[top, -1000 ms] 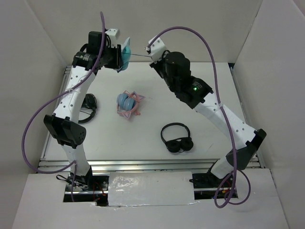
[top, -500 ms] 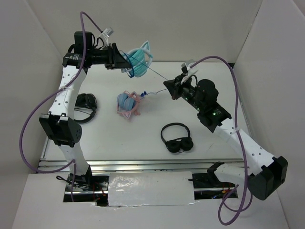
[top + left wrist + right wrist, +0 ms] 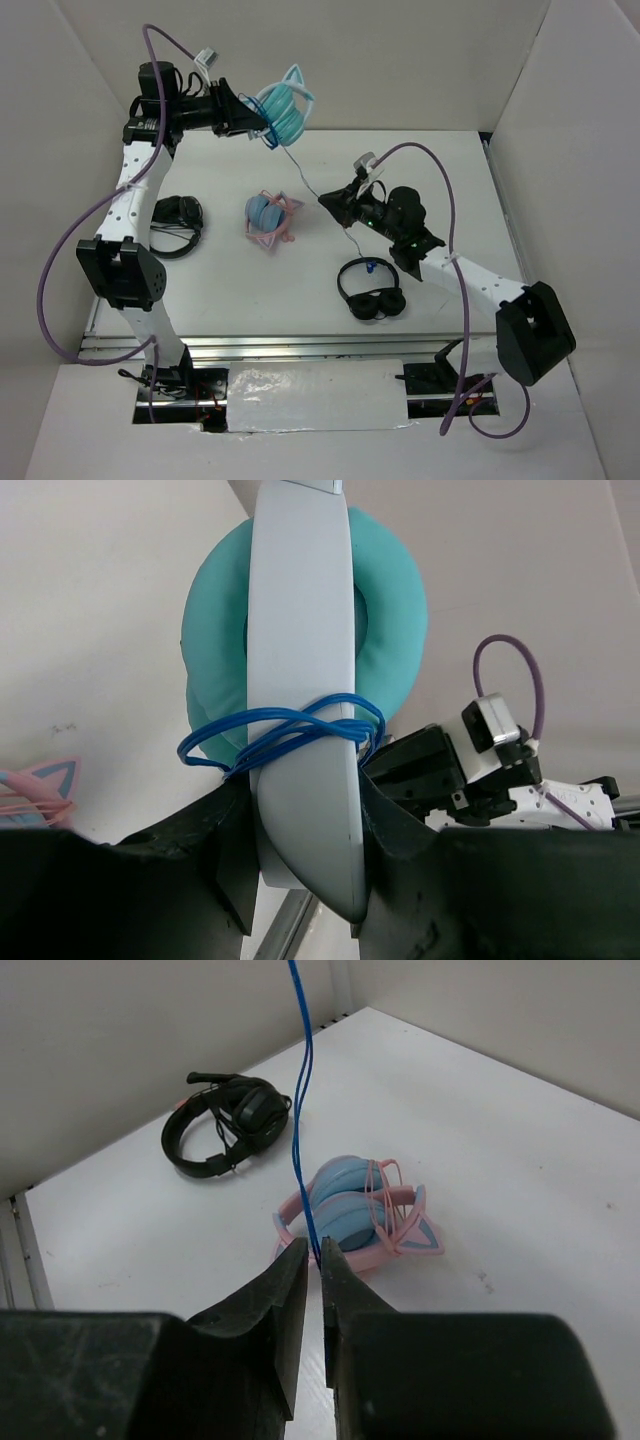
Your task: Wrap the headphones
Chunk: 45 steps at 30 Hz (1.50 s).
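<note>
The teal cat-ear headphones (image 3: 284,112) hang high at the back left, held by my left gripper (image 3: 243,122), which is shut on their pale band (image 3: 303,710). A blue cable (image 3: 280,735) is looped around the band below the teal cups (image 3: 395,610). The cable (image 3: 305,180) runs down and right to my right gripper (image 3: 328,200), which is shut on it. In the right wrist view the cable (image 3: 302,1110) rises straight up from between my closed fingers (image 3: 290,1290). The blue plug (image 3: 372,266) dangles by the black headphones.
The pink-band, blue-cupped pair (image 3: 268,218) lies mid-table, also in the right wrist view (image 3: 355,1210). Black headphones (image 3: 371,288) lie front centre and another black pair (image 3: 178,222) at the left, seen too in the right wrist view (image 3: 228,1125). White walls enclose the table.
My left gripper has lifted and turned the teal headphones toward the back. My right gripper has moved left and nearer, sliding along the cable; the plug end now hangs lower.
</note>
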Each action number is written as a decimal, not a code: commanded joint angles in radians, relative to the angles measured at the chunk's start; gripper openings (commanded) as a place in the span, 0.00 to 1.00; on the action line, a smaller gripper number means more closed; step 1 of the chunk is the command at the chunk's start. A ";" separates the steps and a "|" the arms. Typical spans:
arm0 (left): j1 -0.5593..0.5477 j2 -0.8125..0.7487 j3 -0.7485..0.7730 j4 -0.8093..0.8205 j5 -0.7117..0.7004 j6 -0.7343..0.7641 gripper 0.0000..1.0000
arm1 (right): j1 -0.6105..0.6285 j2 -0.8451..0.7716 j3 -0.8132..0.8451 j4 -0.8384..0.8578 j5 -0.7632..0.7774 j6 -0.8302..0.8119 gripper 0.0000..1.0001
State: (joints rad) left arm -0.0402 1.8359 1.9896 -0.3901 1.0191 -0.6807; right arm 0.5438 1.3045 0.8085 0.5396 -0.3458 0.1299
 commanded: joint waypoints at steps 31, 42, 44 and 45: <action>-0.087 -0.184 0.195 0.201 0.104 -0.184 0.00 | -0.007 0.507 0.142 0.381 -0.108 0.026 0.04; -0.171 -0.205 0.144 0.195 0.217 -0.083 0.00 | -0.309 0.527 0.303 0.299 -0.437 0.191 0.00; -0.214 -0.187 0.140 0.165 0.220 -0.022 0.00 | -0.343 0.539 0.413 0.205 -0.485 0.148 0.00; -0.245 -0.179 0.146 0.110 0.222 0.009 0.00 | -0.379 0.550 0.458 0.072 -0.505 0.120 0.00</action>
State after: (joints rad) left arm -0.2226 1.6836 2.1185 -0.2920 1.1660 -0.7597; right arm 0.2298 1.8347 1.1252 0.8188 -0.7204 0.2863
